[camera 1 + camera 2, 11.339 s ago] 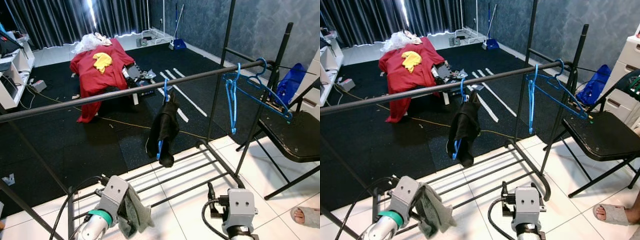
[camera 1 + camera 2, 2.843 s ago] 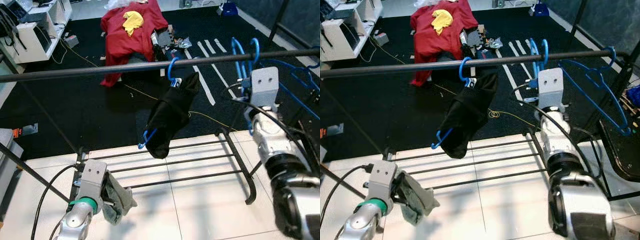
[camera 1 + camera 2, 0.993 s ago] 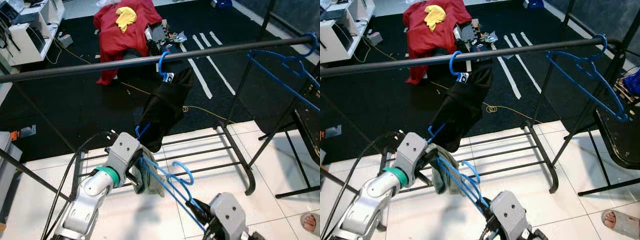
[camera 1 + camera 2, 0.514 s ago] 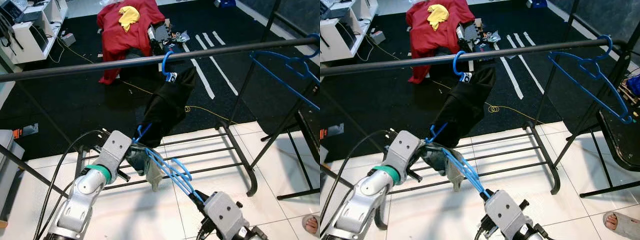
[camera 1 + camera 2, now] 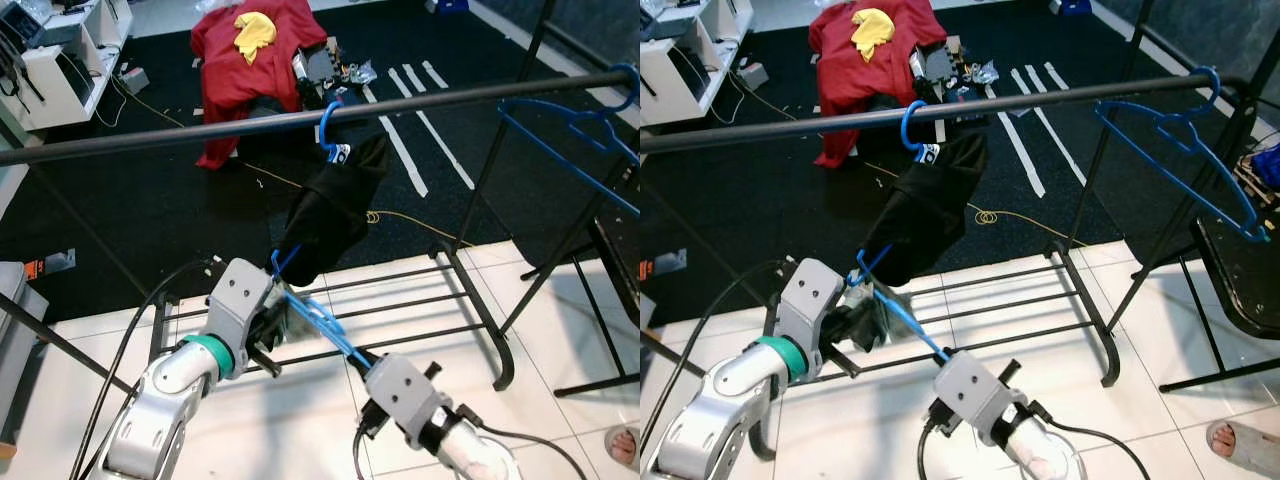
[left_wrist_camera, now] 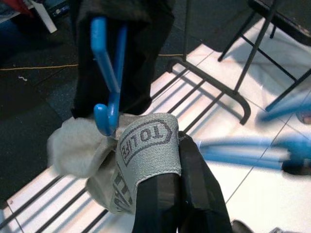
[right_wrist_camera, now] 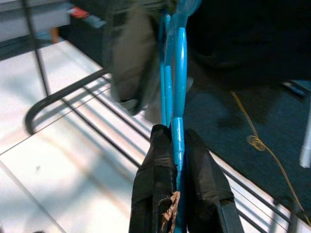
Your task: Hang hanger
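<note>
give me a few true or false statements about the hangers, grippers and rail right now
1. The right gripper is shut on a blue hanger. True.
2. The left gripper holds a red shirt. False: it holds a grey cloth.
3. A black garment hangs from the rail on a blue hook. True.
4. The held hanger is already hooked on the rail. False: it is low, between the two grippers, above the tiled floor.
5. Another empty blue hanger hangs at the rail's right end. True.
6. The red cloth hangs on the rail. False: it lies draped over something on the dark floor beyond.
</note>
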`<state>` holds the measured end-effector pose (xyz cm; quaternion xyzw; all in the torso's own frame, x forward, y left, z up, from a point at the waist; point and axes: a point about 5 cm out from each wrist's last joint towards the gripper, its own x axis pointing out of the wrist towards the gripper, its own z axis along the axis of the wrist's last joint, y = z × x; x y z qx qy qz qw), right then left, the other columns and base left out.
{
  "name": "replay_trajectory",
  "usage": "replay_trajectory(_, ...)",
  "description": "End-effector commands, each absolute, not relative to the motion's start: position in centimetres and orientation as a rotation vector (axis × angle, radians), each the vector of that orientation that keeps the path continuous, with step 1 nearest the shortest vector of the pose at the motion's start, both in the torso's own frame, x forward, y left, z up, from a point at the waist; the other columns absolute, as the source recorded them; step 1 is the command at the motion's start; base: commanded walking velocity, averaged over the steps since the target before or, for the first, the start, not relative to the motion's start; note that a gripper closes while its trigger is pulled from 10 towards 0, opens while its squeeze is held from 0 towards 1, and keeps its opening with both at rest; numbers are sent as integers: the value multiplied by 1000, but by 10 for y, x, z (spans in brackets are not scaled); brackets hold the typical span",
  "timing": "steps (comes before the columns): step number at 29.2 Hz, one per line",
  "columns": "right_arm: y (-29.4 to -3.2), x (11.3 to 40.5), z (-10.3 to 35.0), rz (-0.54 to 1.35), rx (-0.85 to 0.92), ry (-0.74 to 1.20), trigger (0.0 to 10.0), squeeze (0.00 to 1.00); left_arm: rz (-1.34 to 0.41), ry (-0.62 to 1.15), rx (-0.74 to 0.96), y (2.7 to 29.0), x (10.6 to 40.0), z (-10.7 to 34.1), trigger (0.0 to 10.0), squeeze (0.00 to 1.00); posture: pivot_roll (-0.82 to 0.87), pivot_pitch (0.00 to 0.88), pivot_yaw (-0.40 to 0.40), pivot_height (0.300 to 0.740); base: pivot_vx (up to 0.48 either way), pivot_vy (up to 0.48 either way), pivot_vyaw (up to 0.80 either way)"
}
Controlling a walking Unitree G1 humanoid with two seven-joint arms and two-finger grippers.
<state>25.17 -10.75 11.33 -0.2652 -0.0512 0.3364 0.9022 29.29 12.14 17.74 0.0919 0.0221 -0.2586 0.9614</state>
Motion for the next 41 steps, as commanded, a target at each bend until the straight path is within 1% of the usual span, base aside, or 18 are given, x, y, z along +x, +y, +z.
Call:
replay_trajectory(1,-97,242,105,777,-520,-87,10000,0,-487,42,185,125,294,178,10000,0,-215,198,145,740,0,0,0)
replay_trajectory(3,-96,241,105,785,-519,-85,10000,0,-479,38,184,125,295,178,10000,0,-215,198,145,740,0,0,0)
replay_trajectory(7,-103,225,94,827,-519,-41,10000,0,-311,-3,192,140,309,190,10000,0,-221,198,134,740,0,0,0)
replay_trajectory(13,-109,224,90,816,-527,-33,10000,0,-339,6,189,140,307,192,10000,0,-228,199,135,740,0,0,0)
replay_trajectory(16,-111,229,93,789,-541,-55,10000,0,-419,26,191,134,299,190,10000,0,-236,199,139,740,0,0,0)
replay_trajectory(17,-111,229,93,789,-541,-55,10000,0,-419,26,191,134,299,190,10000,0,-236,199,139,740,0,0,0)
replay_trajectory(18,-111,236,99,774,-552,-84,10000,0,-488,38,200,130,294,188,10000,0,-240,194,151,740,0,0,0)
replay_trajectory(20,-104,255,114,773,-565,-155,10000,0,-617,54,210,120,282,186,10000,0,-237,190,157,740,0,0,0)
replay_trajectory(23,-100,260,119,780,-560,-177,10000,0,-660,59,210,118,279,185,10000,0,-235,189,158,740,0,0,0)
replay_trajectory(25,-87,268,129,810,-528,-219,10000,0,-723,68,204,114,273,185,10000,0,-228,186,160,740,0,0,0)
replay_trajectory(28,-81,269,133,824,-503,-235,10000,0,-745,72,204,113,271,184,10000,0,-215,184,158,740,0,0,0)
replay_trajectory(29,-72,263,146,860,-431,-274,10000,0,-774,76,207,114,265,183,10000,0,-205,190,150,740,0,0,0)
replay_trajectory(35,-68,259,164,857,-349,-344,10000,0,-825,73,207,113,257,183,10000,0,-205,191,149,740,0,0,0)
replay_trajectory(37,-68,262,169,839,-379,-375,10000,0,-834,71,209,113,255,183,10000,0,-211,196,150,740,0,0,0)
replay_trajectory(39,-69,267,170,812,-483,-419,10000,0,-827,52,213,111,256,185,10000,0,-216,197,150,740,0,0,0)
replay_trajectory(40,-69,267,170,812,-483,-419,10000,0,-827,52,213,111,256,185,10000,0,-216,197,150,740,0,0,0)
replay_trajectory(41,-71,268,167,797,-554,-441,10000,0,-808,31,210,112,259,189,10000,0,-218,197,151,740,0,0,0)
